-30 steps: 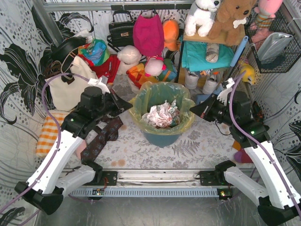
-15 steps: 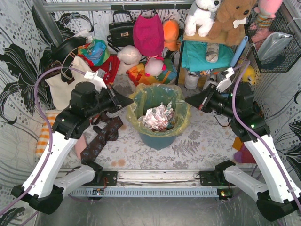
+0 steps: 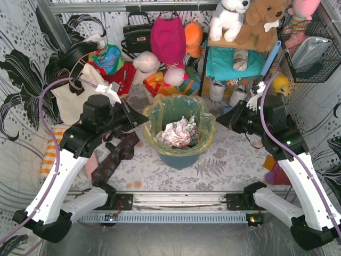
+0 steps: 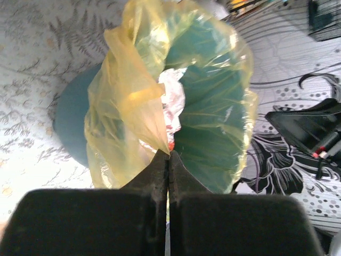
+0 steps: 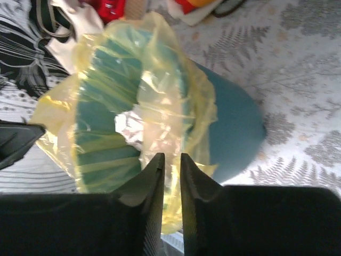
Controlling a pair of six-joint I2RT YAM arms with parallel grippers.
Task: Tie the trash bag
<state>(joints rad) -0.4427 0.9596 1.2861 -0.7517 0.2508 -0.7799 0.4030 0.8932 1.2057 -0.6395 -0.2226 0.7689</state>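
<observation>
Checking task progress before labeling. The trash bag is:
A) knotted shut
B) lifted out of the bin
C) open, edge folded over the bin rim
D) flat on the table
C: the trash bag lines the bin, mouth open, edge over the rim, crumpled paper showing inside.

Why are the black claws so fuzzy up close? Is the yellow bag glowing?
Left wrist: the left claw sits too near the lens, blurred; light glows through the trash bag. Right wrist: right claw blurred too. Top view: sharp, evenly lit.
</observation>
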